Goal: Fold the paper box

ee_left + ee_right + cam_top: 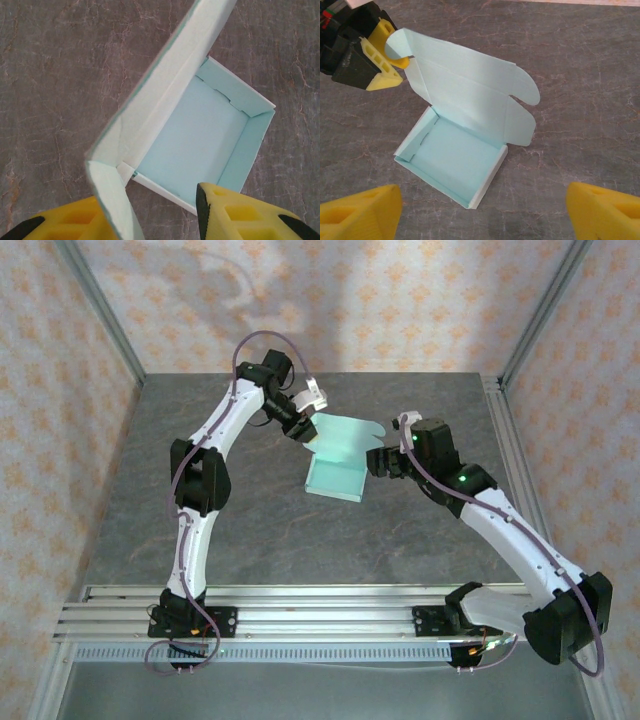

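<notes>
**Ref. item:** paper box [335, 470], on counter [250, 530], approx. mid-way between both arms. All pos. below are relative to the box.

**Step in hand (judged):** tray walls are up. Lid [470, 85] stands upright off box's far wall, not yet shut. Work is on lid's side flaps, prior to closing.

**L jaws:** at box's far-left corner, spread, one fingertip either side of lid's left flap [397, 42]. Flap lies against one fingertip [75, 220]; the other [235, 215] is apart from it. No pinch seen.

**R jaws:** just right of box, spread wide, nothing between them.

**Next move calls for:** L jaws to close on left flap and bend it inward, square to lid. Right flap [525, 90] needs same. Then lid down w/ flaps inside tray walls. Thin card, so light grip or it creases.

**Hidden / unclear:**
- L wrist view: flap's lower end is cut off at frame edge.
- Overhead view: L arm covers the flap corner.
- Whether tray walls are locked in place: cannot tell.
</notes>
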Motion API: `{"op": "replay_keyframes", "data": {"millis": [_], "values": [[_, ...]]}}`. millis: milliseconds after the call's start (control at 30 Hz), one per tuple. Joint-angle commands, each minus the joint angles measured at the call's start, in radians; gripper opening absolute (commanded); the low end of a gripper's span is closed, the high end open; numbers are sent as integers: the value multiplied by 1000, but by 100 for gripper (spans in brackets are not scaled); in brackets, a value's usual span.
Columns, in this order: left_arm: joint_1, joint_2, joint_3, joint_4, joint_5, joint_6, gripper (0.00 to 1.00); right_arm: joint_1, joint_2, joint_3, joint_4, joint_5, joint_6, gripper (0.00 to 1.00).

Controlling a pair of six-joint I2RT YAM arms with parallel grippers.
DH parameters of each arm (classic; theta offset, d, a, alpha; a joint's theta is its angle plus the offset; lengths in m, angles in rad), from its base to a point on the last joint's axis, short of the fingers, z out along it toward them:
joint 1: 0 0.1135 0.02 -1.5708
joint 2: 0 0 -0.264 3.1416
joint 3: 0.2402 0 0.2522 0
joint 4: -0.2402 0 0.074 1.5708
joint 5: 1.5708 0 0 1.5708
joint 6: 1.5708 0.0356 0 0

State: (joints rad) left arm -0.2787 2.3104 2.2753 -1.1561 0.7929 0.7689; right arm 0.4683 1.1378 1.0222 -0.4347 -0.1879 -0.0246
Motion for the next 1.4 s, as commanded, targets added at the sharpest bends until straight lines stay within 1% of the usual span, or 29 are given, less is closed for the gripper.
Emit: {"op": "replay_keyframes", "data": {"millis": [0, 100, 167, 267, 367, 467, 567, 700, 767, 900, 1000, 1067, 1233, 1367], "values": [[16, -72, 16, 8, -34, 11, 45, -2, -24, -23, -12, 30, -11, 85], [25, -78, 20, 41, -86, -4, 46, -2, -24, -36, -1, 34, -4, 85], [28, -67, 56, 11, -103, 4, 46, -1, -24, -39, 1, 30, 1, 85], [33, -64, 91, -33, -65, 12, 46, -2, -27, -42, 1, 38, -1, 85], [38, -82, 70, 0, -63, 3, 46, -2, -27, -41, -3, 48, -10, 85], [39, -76, 65, 31, -84, -9, 51, -1, -26, -42, -1, 44, -11, 85], [36, -50, 81, 38, -65, -17, 57, -2, -27, -48, 4, 47, -7, 85], [30, -12, 115, 29, -61, -19, 59, -1, -27, -53, 8, 43, 6, 85], [28, 3, 126, 27, -60, -13, 57, -2, -29, -53, 7, 42, 10, 85], [29, 31, 143, 17, -57, 5, 50, -2, -35, -48, -3, 44, 13, 85], [28, 56, 162, 4, -55, 11, 51, -1, -39, -45, -10, 45, 16, 85], [29, 69, 173, -3, -51, 15, 53, -2, -42, -44, -13, 44, 20, 85], [27, 96, 175, -7, -37, 22, 51, -2, -38, -43, -13, 43, 27, 85], [27, 107, 179, -20, -22, 27, 42, -2, -32, -36, -13, 41, 29, 85]]}}
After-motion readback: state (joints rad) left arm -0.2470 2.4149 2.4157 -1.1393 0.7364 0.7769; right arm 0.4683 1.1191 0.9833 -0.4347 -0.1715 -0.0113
